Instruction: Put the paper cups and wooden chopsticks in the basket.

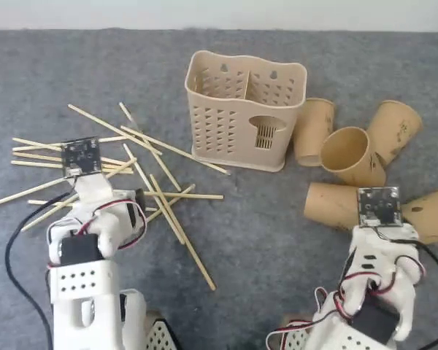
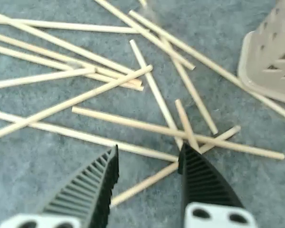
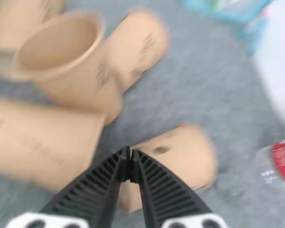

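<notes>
Currently both pincers hover low over their items, nothing gripped.
Left pincer (image 2: pixel 149 151) spread, wooden chopsticks (image 2: pixel 52 109) scattered just ahead; right pincer (image 3: pixel 130 154) pressed together, paper cups (image 3: pixel 61 52) lying ahead; basket (image 1: pixel 237 120) beyond both.

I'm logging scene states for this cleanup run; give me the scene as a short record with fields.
basket: upright, two compartments, nothing seen inside
wooden chopsticks: scattered on the mat beside the basket
paper cups: five, lying on the basket's other side
left gripper: open over the chopsticks
right gripper: shut, empty, over the cups
</notes>
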